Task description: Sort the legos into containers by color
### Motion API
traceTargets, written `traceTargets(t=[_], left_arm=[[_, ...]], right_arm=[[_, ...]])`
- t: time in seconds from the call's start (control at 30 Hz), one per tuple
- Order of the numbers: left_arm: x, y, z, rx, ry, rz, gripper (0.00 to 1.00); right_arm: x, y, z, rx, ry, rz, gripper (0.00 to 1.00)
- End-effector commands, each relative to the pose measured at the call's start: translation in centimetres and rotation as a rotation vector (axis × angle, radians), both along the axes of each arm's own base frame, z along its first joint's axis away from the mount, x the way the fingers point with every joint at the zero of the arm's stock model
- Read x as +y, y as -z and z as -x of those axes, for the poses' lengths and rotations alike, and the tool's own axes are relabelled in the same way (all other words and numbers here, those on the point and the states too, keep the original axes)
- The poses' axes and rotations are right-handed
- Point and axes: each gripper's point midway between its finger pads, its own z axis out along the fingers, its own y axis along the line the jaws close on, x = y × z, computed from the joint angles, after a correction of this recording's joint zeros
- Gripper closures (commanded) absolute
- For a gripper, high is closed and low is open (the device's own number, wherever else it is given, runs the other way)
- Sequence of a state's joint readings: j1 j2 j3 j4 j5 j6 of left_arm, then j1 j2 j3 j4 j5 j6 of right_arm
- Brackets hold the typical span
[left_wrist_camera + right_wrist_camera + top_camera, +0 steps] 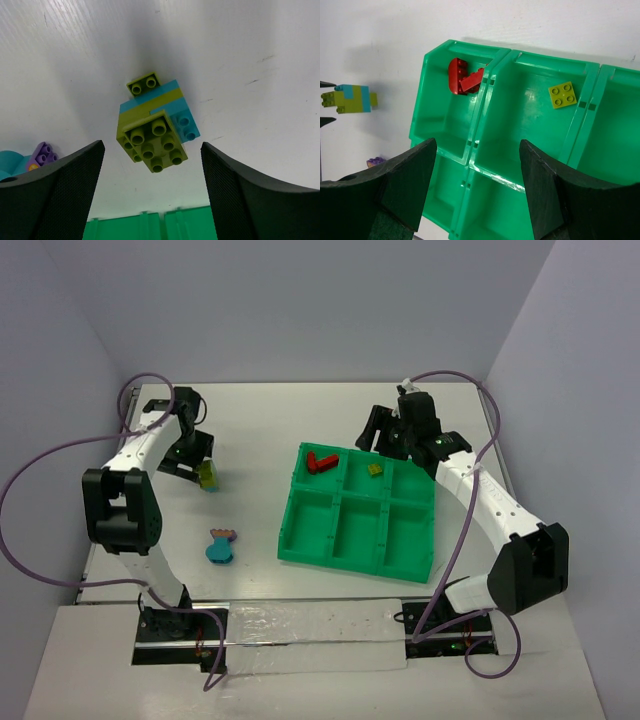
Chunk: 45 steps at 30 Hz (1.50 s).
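I'm holding the left end effector [152,147] open astride one yellow-green-and-cyan cluster [152,127] on the bench [260,420]; one cyan-purple cluster [221,545] is lying nearby. The right end effector [477,145] is hovering open over the tray [300,552], which is carrying two red legos [462,77] and one yellow-green brick [563,94].

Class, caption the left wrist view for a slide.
Open left gripper frames a yellow-green and cyan lego cluster against the white table.

Probably a robotics lab cell: bare white walls [300,300] box in the white table [260,430] beneath the jaws, with purple cables [145,378] looping behind them.
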State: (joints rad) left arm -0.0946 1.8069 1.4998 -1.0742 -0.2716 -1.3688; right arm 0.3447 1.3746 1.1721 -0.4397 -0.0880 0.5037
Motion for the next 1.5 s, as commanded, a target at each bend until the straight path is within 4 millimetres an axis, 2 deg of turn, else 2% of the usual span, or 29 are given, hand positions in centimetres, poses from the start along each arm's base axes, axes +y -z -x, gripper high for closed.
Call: traceTargets(t=[0.0,0.33,0.47,0.67,1.07,1.47], left_arm=[[1.5,-4.5,-0.5,-0.103,0.001,-0.06,0.14],[1.3,-3.6,-1.2,-0.083,0.004,-0.055,0.25],[1.4,-3.3,-1.4,-0.071,0.011,-0.059,0.25],[1.3,-3.0,-1.3,-0.066,0.02,-0.056,0.2],[1.6,-1.8,-1.6,-0.041,0.017,-0.071,0.3],[1.5,-1.1,-1.8,-0.029,0.033,-0.069,0.33]], right_arm=[[0.4,-1.4,0.0,-0.042,-0.017,-0.013,0.25],[0.7,-1.4,0.0,-0.036,-0.028,-0.019,0.25],[0.7,-1.3,0.1,-0.033,-0.031,-0.016,0.25],[0.9,-1.2,0.0,-0.026,-0.038,-0.021,0.25],[0.8,-0.9,-0.1,-0.021,-0.039,-0.009,0.25],[0.8,-0.9,-0.1,-0.022,-0.037,-0.009,0.25]])
